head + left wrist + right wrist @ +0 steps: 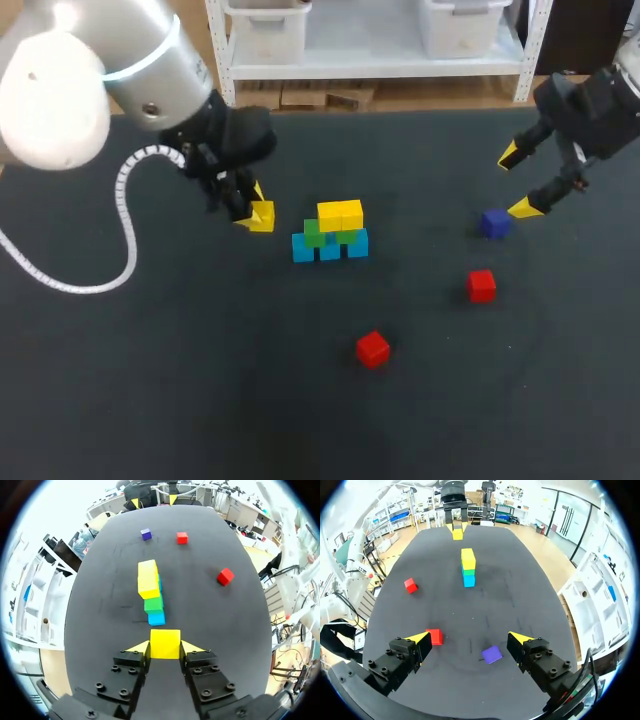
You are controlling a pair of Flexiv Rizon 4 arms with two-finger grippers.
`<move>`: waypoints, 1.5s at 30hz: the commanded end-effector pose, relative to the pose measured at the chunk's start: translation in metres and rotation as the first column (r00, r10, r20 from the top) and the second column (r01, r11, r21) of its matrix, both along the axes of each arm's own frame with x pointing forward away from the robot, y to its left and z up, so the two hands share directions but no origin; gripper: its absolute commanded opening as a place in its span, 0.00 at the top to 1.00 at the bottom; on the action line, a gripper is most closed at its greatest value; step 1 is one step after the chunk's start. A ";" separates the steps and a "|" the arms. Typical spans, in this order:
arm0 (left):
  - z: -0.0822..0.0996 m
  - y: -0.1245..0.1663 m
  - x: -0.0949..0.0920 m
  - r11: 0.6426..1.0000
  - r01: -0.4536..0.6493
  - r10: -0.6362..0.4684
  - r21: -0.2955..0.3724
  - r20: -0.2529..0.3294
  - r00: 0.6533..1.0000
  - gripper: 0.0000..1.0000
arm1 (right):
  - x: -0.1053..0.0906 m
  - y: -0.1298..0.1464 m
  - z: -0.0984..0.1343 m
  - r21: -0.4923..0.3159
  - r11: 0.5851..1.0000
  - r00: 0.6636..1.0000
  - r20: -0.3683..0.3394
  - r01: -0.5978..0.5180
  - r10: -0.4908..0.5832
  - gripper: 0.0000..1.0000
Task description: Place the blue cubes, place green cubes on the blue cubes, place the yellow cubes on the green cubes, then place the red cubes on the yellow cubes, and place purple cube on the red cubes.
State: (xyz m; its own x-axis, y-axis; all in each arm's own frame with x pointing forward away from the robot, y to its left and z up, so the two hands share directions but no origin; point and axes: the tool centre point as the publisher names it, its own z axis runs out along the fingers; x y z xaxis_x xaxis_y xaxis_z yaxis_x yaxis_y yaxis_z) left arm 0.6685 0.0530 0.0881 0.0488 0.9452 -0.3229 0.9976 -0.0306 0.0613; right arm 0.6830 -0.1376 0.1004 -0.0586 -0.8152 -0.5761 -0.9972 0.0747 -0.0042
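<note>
The left gripper (165, 647) is pinching a yellow cube (165, 643): both yellow tips press against its opposite sides. From above, that cube sits just to the left of the stack (330, 232), close to it but not touching. It hangs well above the table (200, 380).

The stack stands near the middle of the table. It has a bottom row of blue cubes (330, 250), green cubes (315, 233) on top of them, and two yellow cubes (340, 214) side by side on the green. In the left wrist view the stack lies straight ahead of the held cube, with a gap of bare table between them.

The right gripper (469, 637) has its fingers spread wide with nothing between the tips. The purple cube (492, 654) lies under that open span, closer to one finger and touching neither. A red cube (435, 636) shows just beside the other fingertip in the right wrist view; from above it lies on the table a little in front of the purple cube. The second red cube (373, 348) sits by itself in front of the stack, well apart from both grippers
</note>
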 end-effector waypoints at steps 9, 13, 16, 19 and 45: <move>-0.010 -0.017 0.016 1.000 -0.022 0.022 0.010 -0.018 1.000 1.00 | 0.000 0.000 0.000 0.002 1.000 1.000 0.001 0.000 0.000 0.00; -0.009 -0.021 0.018 1.000 -0.024 0.024 0.009 -0.011 1.000 1.00 | 0.000 0.000 0.000 0.002 1.000 1.000 0.001 0.000 0.000 0.00; -0.009 -0.024 0.019 1.000 -0.021 0.021 0.008 -0.012 1.000 1.00 | 0.000 0.000 0.000 0.002 1.000 1.000 0.001 0.000 0.000 0.00; -0.008 -0.027 0.019 1.000 -0.018 0.018 0.006 -0.013 1.000 1.00 | 0.000 0.000 0.000 0.002 1.000 1.000 0.001 0.000 0.000 0.00; -0.012 -0.050 0.020 1.000 -0.011 0.011 -0.006 -0.018 1.000 1.00 | 0.000 0.000 0.000 0.002 1.000 1.000 0.001 0.000 0.000 0.00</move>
